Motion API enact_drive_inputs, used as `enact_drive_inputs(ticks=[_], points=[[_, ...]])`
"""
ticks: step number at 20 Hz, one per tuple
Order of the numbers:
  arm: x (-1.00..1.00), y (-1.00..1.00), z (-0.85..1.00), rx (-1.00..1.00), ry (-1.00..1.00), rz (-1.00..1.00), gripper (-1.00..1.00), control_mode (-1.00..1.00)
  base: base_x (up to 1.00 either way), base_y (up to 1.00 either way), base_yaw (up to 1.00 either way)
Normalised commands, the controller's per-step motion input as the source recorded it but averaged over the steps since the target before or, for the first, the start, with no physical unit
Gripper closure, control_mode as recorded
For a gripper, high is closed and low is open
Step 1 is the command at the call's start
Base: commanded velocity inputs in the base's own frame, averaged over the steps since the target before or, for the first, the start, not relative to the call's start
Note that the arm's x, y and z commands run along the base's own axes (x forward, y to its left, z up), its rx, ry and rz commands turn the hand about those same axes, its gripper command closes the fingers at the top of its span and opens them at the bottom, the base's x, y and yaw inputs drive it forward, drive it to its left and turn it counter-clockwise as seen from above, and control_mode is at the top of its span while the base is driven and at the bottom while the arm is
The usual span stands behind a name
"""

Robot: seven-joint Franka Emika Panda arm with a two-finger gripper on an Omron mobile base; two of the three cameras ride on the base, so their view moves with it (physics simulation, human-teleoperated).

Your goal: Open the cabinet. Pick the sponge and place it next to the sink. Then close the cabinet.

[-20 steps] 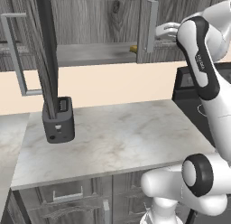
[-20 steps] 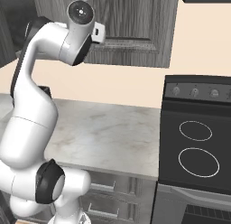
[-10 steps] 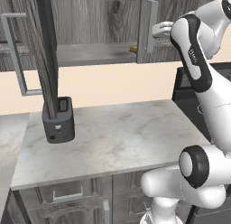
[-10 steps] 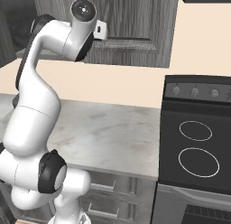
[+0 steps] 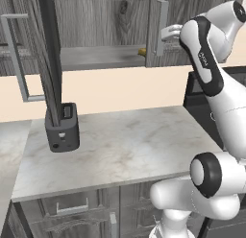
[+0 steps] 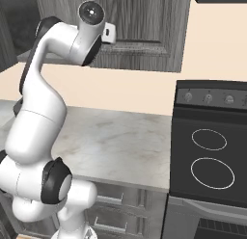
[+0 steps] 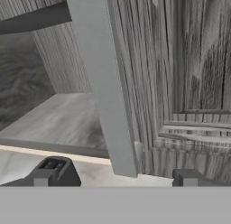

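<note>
I have the gripper (image 7: 115, 175) up at the cabinet (image 5: 103, 26), jaws wide and holding nothing, with the silver bar handle of the right-hand door (image 7: 101, 83) standing between the two dark finger tips in the hand view. The left door (image 5: 50, 54) is swung out toward me, edge-on above the black toaster (image 5: 62, 127), so the left half of the shelf is open. The right door (image 5: 192, 28) looks closed or nearly so. The sponge (image 5: 142, 52) shows as a small yellow lump at the shelf's front edge, just beside the right door's inner edge and partly tucked behind it — so I judge the step in hand is getting this second door open before any reach for it.

To do it well, I'd centre the bar between the fingers first; in the hand view it sits a little toward the left finger, and an uneven close could twist the hand. Then close firmly on the lower part of the bar and pull along an arc that follows the hinge on the door's right side, not straight back, or the grip may slip off the smooth metal. I'd open it wide enough for the wrist to pass, since the sponge lies close to that door. The marble counter (image 5: 120, 146) below has room for a later set-down — I can't make out the sink from here
</note>
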Motion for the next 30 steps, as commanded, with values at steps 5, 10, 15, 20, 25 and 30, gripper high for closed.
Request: enact_drive_inputs(ticks=[5, 10, 15, 20, 25, 30], points=[[0.12, 0.00, -0.08, 0.00, -0.11, 0.00, -1.00, -1.00, 0.00, 0.00, 0.00], [0.03, 0.03, -0.08, -0.01, -0.15, -0.09, -1.00, -1.00, 0.00, 0.00, 0.00], [0.04, 0.22, -0.04, -0.07, -0.01, -0.15, -1.00, -1.00, 0.00, 0.00, 0.00], [0.22, 0.33, -0.02, -0.05, 0.00, -0.14, -1.00, -1.00, 0.00, 0.00, 0.00], [0.49, 0.02, 0.00, 0.00, 0.03, -0.02, -1.00, -1.00, 0.00, 0.00, 0.00], [0.29, -0.13, 0.01, 0.00, 0.09, 0.00, -1.00, -1.00, 0.00, 0.00, 0.00]])
